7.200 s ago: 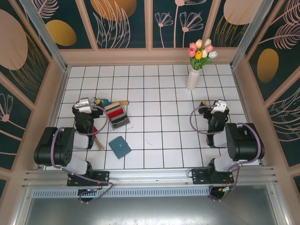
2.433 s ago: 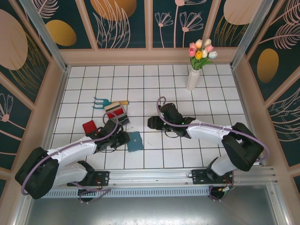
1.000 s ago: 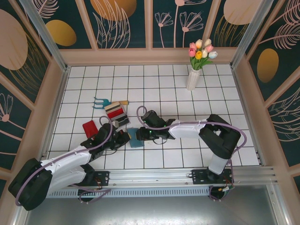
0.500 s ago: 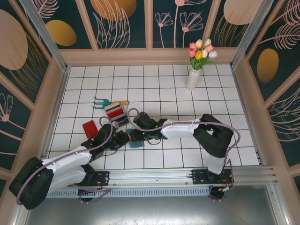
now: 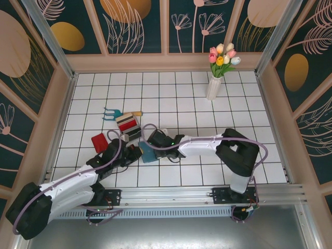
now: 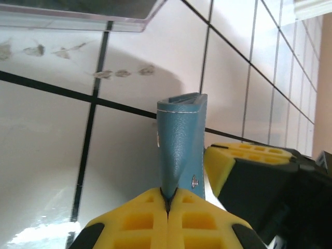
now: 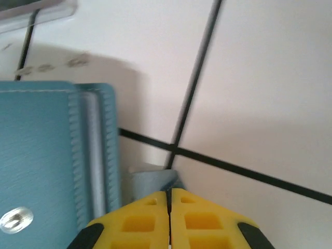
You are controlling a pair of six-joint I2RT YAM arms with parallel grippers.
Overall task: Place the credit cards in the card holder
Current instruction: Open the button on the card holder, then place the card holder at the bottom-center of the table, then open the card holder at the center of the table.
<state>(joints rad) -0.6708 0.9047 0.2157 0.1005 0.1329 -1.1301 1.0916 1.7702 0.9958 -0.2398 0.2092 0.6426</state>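
Just below the clear rack [image 5: 130, 128] of credit cards [image 5: 127, 123], the teal card holder [image 5: 147, 154] lies between both arms. The left gripper [image 6: 167, 199] is clamped tight on one edge, and the right gripper [image 7: 169, 199] is pinched closed on a thin blue flap of it.

You've got one teal card holder [image 5: 147, 154], one clear rack [image 5: 138, 136] of credit cards [image 5: 127, 123] stacked too tight to count, one loose red piece [image 5: 98, 141], one small rake [image 5: 115, 112], one vase [image 5: 213, 87] of tulips.
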